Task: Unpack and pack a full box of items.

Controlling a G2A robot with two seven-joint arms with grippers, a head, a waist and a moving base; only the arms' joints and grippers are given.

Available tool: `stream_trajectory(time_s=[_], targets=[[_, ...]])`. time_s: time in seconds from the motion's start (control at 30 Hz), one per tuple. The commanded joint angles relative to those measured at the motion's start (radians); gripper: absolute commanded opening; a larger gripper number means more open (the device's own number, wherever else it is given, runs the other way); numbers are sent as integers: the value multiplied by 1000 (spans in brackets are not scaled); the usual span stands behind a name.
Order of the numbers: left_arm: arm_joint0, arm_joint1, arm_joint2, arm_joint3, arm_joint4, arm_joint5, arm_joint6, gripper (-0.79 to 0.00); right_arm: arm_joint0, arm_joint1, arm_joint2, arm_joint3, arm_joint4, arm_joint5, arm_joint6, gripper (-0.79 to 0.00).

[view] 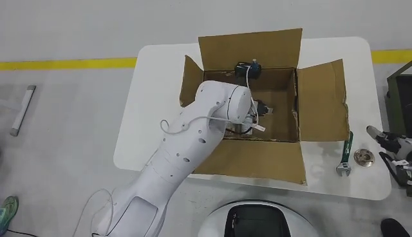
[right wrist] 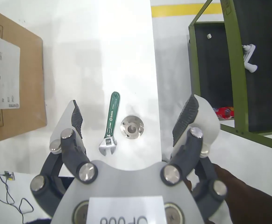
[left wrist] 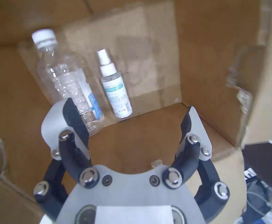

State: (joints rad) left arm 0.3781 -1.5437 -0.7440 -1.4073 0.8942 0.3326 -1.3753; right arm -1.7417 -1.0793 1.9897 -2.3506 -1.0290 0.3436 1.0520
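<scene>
An open cardboard box [view: 251, 49] stands on the white table [view: 161, 108]. My left arm is sunk into it, and my left gripper [left wrist: 129, 104] hangs open and empty inside the box [left wrist: 220, 47]. Just ahead of its fingers lie a clear plastic water bottle [left wrist: 63, 78] with a white cap and a small white spray bottle [left wrist: 113, 87], side by side against a box wall. My right gripper [right wrist: 134, 99] is open and empty above the table's right end, over a green-handled wrench [right wrist: 110, 122] and a round metal flange [right wrist: 132, 127].
The dark shape with a blue part [view: 248, 69] at the box's far wall is part of my left gripper. The wrench [view: 346, 153] and flange [view: 364, 157] lie right of the box flap [view: 325, 102]. A green-framed dark bin [right wrist: 220, 71] stands off the table's right edge.
</scene>
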Motion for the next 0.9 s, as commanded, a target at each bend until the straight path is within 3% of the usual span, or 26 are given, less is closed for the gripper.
stream_trajectory(time_s=[0.0,0.23,0.4,0.57,0.73,0.87], targets=[[16,10,-16,-73,22,-61,0,0,0,0,0,1,1,1,-3,0],[93,56,-103,-313,190,-185,-58,0,-12,-2,-20,6,29,-28,-19,0],[172,81,-218,-480,208,-208,-56,0,5,-3,-67,27,9,38,84,0],[227,102,-320,-564,280,-230,-68,0,113,0,-120,97,-8,151,257,0],[269,116,-387,-618,348,-243,-70,0,216,0,-155,201,1,151,274,0],[298,123,-424,-663,374,-253,-64,0,234,-3,-155,218,11,155,269,0]])
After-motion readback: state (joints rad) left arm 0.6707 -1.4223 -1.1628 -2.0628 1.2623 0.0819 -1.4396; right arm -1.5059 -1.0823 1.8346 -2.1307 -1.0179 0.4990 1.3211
